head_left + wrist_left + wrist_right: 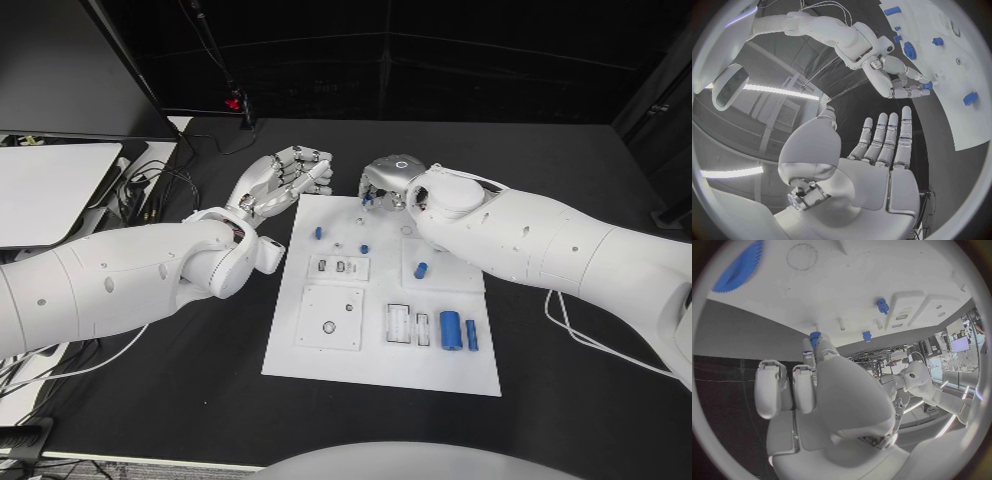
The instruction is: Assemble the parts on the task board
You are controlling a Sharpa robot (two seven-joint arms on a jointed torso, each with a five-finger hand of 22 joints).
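The right hand [387,180] pinches a small blue part [814,336] in its fingers at the far edge of the white task board [382,365], mid-bench. The left hand [289,175] hovers just left, off the board, fingers straight and together, holding nothing.

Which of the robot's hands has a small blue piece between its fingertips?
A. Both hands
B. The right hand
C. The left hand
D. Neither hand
B: the right hand pinches a small blue part at the far end of the task board, while the left hand is spread flat, holding nothing.
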